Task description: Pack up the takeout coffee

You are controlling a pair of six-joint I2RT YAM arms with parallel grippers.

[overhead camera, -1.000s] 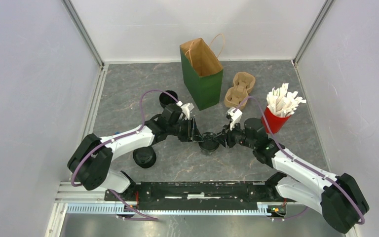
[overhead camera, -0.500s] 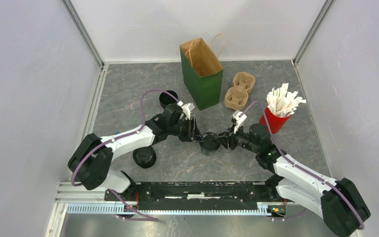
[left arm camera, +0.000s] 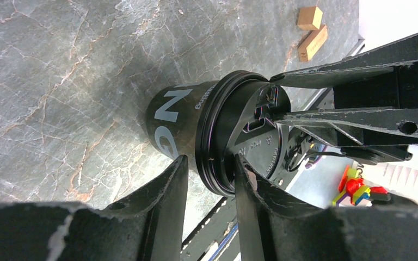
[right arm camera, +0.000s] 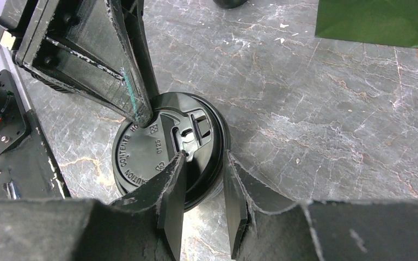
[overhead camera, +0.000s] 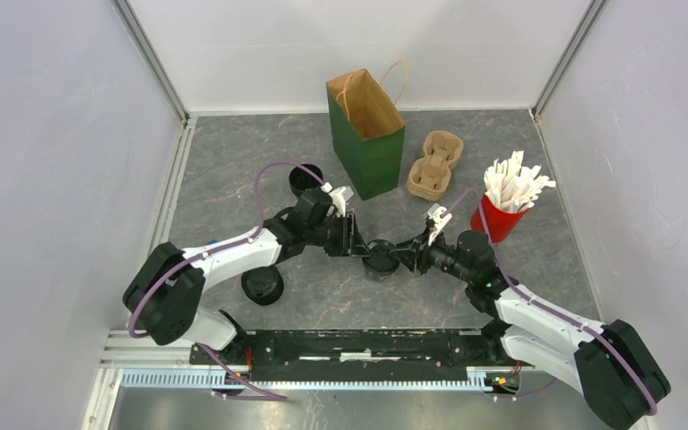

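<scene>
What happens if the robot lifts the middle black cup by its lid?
The lid looks only pressed on, so pulling its rim, where the left gripper and right gripper pinch, might pop it off. The cup is small, probably light unless full, which I cannot see. Narrower than its lid, it may tip if pushed.

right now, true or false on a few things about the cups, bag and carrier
1. The left gripper and right gripper both reach the lid of the middle cup. True.
2. The bag lies flat. False: it stands upright, mouth open.
3. The carrier holds a cup. False: both wells are empty.
4. The red cup stands right of the carrier in the top view. True.
5. The middle cup has no lid. False: a black lid is on it.
</scene>
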